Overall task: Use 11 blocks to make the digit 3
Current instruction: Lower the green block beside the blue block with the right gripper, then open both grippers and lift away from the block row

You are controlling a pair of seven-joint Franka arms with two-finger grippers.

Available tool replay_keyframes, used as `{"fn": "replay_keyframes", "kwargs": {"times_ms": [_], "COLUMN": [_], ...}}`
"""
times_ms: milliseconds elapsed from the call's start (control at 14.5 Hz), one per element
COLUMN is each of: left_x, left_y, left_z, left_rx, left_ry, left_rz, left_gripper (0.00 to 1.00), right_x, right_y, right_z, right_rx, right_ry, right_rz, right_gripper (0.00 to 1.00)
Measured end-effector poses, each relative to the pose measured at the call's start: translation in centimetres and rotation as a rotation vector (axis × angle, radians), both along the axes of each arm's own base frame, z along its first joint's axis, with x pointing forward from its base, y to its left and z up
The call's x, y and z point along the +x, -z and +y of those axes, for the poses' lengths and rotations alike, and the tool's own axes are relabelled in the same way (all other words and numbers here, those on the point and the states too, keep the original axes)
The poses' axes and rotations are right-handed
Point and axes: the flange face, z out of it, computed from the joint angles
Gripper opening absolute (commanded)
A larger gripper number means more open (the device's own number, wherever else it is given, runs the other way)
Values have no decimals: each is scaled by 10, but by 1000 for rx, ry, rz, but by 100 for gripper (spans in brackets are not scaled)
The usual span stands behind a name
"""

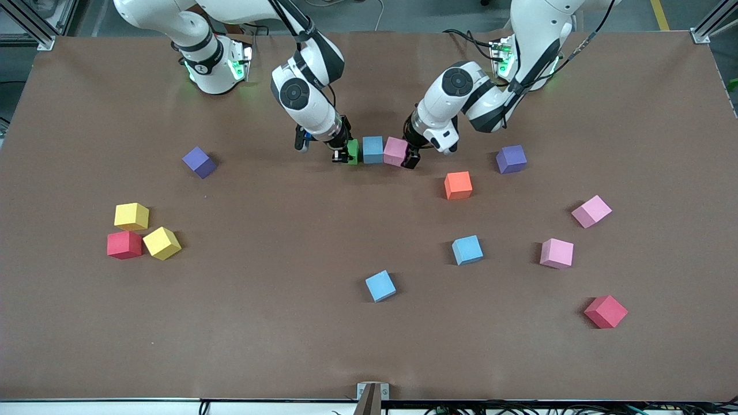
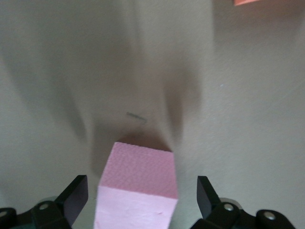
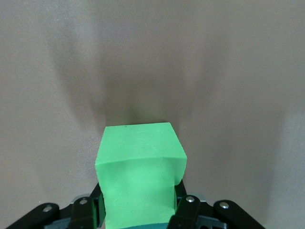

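Observation:
Three blocks stand touching in a short row near the robots' bases: a green block (image 1: pixel 352 151), a blue block (image 1: pixel 373 149) and a pink block (image 1: pixel 395 151). My right gripper (image 1: pixel 344 152) is shut on the green block (image 3: pixel 138 167) at the row's end toward the right arm; in the right wrist view the gripper (image 3: pixel 138 210) has its fingers pressed against the block's sides. My left gripper (image 1: pixel 406 154) is open around the pink block (image 2: pixel 138 191), and its fingers (image 2: pixel 74 195) stand clear of the block's sides.
Loose blocks lie around: orange (image 1: pixel 458 185), purple (image 1: pixel 511 158), two pink (image 1: pixel 591 211) (image 1: pixel 557 253), red (image 1: pixel 605 311) and two blue (image 1: pixel 467 249) (image 1: pixel 380 286) toward the left arm's end. Purple (image 1: pixel 199 162), two yellow (image 1: pixel 131 216) (image 1: pixel 162 242) and red (image 1: pixel 124 244) lie toward the right arm's end.

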Motion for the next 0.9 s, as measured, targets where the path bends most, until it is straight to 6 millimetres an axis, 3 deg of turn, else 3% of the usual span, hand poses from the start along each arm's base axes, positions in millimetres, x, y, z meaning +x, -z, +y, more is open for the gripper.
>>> {"fn": "replay_keyframes", "kwargs": {"times_ms": [897], "left_x": [-18], "left_y": [3], "left_z": [-10], "left_rx": [28], "left_ry": [37], "left_rz": [24], "left_gripper": [100], "right_x": [-12], "right_y": [1], "right_z": [10], "right_rx": [6], "right_ry": [-64], "right_rz": [-7], "right_gripper": [0]}}
